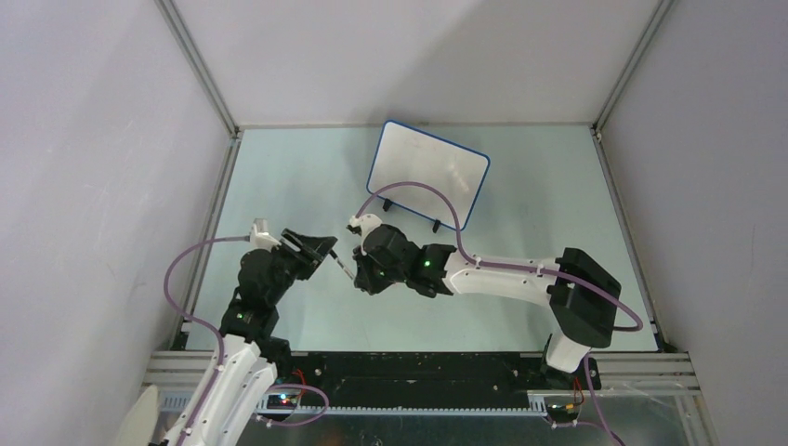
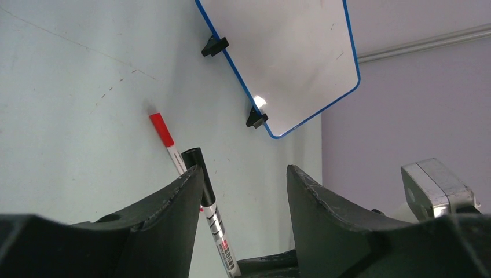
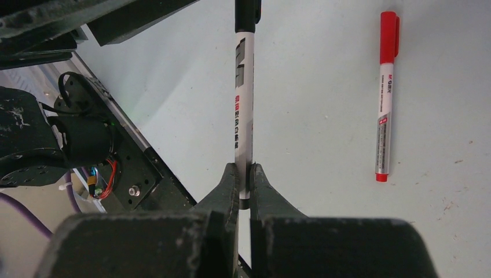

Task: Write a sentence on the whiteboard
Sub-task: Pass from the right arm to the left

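R gripper (image 3: pixel 243 174) pinches black marker (image 3: pixel 244 104) at its tail end.
You see L gripper (image 2: pixel 243 174) jaws spread, cap between; whiteboard (image 1: pixel 427 172) stands far-centre on table (image 1: pixel 279 186); red marker (image 3: pixel 385 98) lies nearby.

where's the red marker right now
Right wrist view: the red marker lies flat on the table, right of the black marker in the right gripper.
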Available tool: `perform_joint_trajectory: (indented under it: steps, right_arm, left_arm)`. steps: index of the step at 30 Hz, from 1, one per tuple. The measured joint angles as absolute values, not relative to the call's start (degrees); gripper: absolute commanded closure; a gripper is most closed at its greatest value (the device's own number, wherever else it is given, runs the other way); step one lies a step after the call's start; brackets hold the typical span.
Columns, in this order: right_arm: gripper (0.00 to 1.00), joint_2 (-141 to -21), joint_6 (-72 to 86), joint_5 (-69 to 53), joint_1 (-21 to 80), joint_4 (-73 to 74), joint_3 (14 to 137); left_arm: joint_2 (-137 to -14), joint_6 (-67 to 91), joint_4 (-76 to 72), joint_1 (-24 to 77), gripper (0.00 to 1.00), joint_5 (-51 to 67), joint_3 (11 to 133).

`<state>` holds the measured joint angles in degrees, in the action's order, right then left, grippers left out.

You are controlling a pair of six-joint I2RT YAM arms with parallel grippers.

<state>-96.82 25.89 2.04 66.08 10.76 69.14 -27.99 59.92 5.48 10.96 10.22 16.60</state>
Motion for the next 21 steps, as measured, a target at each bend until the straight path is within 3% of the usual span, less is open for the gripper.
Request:
perform_joint_trajectory:
  steps: [15, 21]
  right_arm:
    - [1.0, -96.3, 26.4, 2.2, 66.1, 10.1, 68.6]
    - [1.0, -96.3, 26.4, 1.7, 66.2, 8.9, 68.6]
  left_arm:
    - [-28.4, 60.0, 7.0, 11.0, 0.44, 7.6, 16.0]
    - [-30.0, 60.0, 6.9, 11.0, 0.65, 7.8, 15.8]
